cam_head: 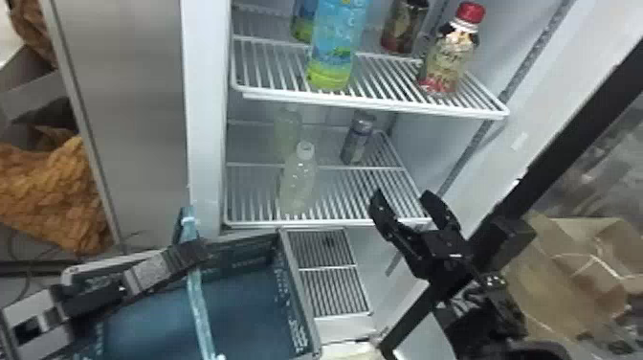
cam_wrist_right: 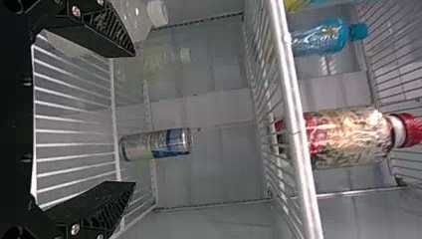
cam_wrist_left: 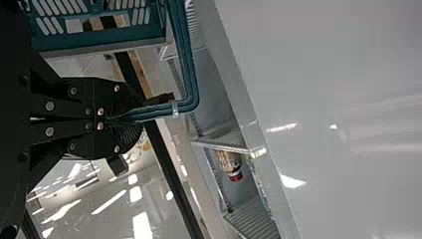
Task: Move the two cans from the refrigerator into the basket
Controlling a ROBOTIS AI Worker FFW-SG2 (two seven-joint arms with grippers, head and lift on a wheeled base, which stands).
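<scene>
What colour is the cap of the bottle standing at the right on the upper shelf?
Red; the cap shows best in the right wrist view.

Head view, centre: can (cam_head: 353,146), silver with blue. Upper right: red-capped bottle (cam_head: 445,62), mottled cream, red at base. Upper centre: tall bottle (cam_head: 336,43), blue over lime green. Bottom left: basket (cam_head: 239,261), dark teal.

Soft, pale light fills the refrigerator (cam_head: 205,119), with dimmer shadow inside the basket (cam_head: 296,306). In the left wrist view, white glare streaks the glossy grey panel (cam_wrist_left: 348,74).
</scene>
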